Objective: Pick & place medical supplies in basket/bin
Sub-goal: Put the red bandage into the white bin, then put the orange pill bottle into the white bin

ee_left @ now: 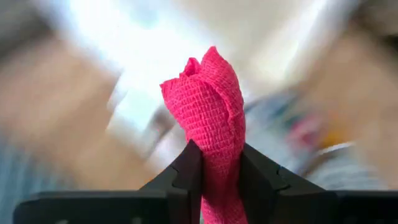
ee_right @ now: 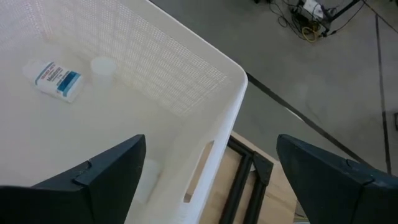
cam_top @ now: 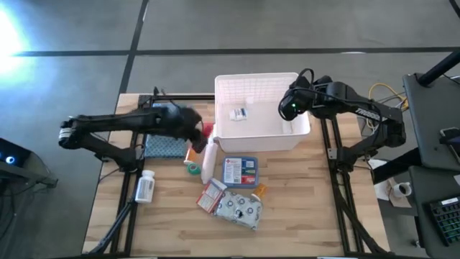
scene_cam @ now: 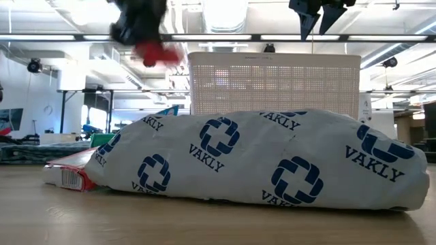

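My left gripper (cam_top: 198, 131) is shut on a red crepe bandage roll (ee_left: 208, 106), held high above the table just left of the white basket (cam_top: 262, 115). In the low view the roll (scene_cam: 158, 53) hangs blurred under that gripper (scene_cam: 139, 24). My right gripper (cam_top: 291, 108) stands open over the basket's right end, with nothing between its fingers (ee_right: 93, 180). A small white bottle with a blue label lies on the basket's floor. The other supplies lie flat on the table in front of the basket: a white pill bottle (cam_top: 146, 187), a green roll (cam_top: 192, 169), a blue-white box (cam_top: 241, 171) and a silvery pouch (cam_top: 241, 208). My left gripper pinches the red roll's near part (ee_left: 219, 171) between its two fingers (ee_left: 186, 171), and the soft roll is squashed flat there. Most of the roll sticks out past the fingertips. The fingers slant down from the table's left. The roll is lifted clear of the table.
A blue-grey patterned cloth (cam_top: 164, 147) lies below the left arm. A white tube (cam_top: 209, 162), a red-white packet (cam_top: 212, 196) and a small orange item (cam_top: 260, 191) lie among the supplies. The pouch (scene_cam: 259, 160) fills the low view's foreground. Bare wood shows near the front edge.
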`<state>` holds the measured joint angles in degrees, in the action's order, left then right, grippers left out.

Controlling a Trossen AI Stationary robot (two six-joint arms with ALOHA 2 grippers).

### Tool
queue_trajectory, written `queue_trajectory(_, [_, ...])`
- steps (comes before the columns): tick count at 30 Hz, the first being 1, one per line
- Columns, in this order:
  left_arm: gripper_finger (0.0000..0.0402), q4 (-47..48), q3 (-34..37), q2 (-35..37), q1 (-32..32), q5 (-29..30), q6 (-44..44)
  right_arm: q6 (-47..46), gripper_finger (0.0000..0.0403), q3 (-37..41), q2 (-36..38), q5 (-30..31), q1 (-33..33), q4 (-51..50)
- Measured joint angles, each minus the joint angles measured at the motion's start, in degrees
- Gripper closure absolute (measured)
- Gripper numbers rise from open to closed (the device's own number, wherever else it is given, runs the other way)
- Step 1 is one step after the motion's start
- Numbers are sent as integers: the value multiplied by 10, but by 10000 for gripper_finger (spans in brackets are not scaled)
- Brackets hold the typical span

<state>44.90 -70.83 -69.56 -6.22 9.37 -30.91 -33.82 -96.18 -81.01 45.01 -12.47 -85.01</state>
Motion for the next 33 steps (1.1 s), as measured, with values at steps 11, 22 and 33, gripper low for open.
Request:
queue_trajectory(11, [316,-419,-34,-97,-106,46,220,19,51,0,0,0,-6,-1])
queue_trajectory(22, [123,52,-311,-239,-117,46,211,30,51,0,7,-1,-6,-5])
queue_trajectory(33, [96,440,-383,-210,-49,42,-44,42,51,0,10,1,-6,8])
